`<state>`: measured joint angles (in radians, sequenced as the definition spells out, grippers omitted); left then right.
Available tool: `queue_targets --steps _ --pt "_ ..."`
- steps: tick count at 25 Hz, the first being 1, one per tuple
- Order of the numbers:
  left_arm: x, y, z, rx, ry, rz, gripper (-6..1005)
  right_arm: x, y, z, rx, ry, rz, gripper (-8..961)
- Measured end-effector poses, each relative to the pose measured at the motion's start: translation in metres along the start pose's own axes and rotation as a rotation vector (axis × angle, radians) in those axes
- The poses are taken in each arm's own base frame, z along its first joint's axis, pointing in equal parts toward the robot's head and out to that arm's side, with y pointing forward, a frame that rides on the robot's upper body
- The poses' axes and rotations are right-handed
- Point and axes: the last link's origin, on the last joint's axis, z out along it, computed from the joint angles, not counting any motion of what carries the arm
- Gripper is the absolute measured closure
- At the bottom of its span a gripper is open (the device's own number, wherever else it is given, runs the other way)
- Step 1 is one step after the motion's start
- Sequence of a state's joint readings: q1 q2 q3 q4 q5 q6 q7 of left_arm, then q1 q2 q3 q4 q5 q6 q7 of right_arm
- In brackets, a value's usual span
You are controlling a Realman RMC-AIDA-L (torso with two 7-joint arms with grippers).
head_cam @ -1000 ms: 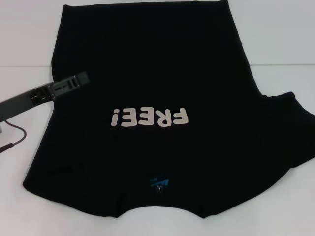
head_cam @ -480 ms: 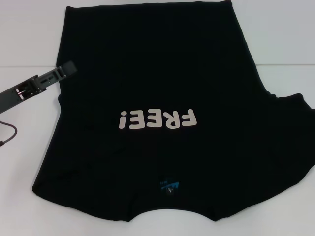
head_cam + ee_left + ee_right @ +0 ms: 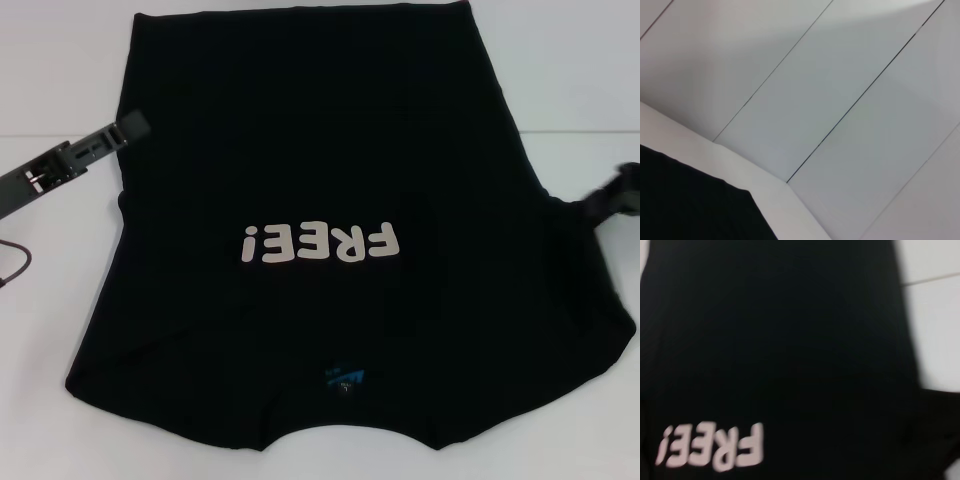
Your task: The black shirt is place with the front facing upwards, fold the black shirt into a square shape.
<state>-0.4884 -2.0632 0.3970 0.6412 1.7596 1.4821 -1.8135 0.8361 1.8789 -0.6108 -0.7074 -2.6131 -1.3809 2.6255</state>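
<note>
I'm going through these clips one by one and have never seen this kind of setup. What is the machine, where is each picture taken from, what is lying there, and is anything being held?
This is a two-armed robot with a camera on its head and one on each wrist. The head view looks down on a white table where the black shirt lies spread out, front up, with the cream letters "FREE!" and a small blue neck label near the robot.

The left gripper reaches in at the shirt's left edge; I cannot tell how its jaws stand, but it holds no cloth. The right gripper is just coming into view at the right sleeve, too cut off to judge.

The left wrist view shows a corner of the shirt, the table and a panelled wall. The right wrist view looks over the shirt's chest and lettering.
</note>
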Motion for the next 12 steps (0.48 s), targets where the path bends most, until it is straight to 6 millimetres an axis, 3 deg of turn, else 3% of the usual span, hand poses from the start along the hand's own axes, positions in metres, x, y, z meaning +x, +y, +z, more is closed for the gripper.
queue_targets --steps 6,12 --pt "0.002 0.000 -0.001 -0.001 0.011 -0.003 220 -0.013 0.050 0.030 0.004 0.049 -0.149 911" --pt "0.002 0.000 -0.002 0.001 0.014 -0.005 220 -0.011 0.072 0.052 -0.001 0.073 -0.203 910"
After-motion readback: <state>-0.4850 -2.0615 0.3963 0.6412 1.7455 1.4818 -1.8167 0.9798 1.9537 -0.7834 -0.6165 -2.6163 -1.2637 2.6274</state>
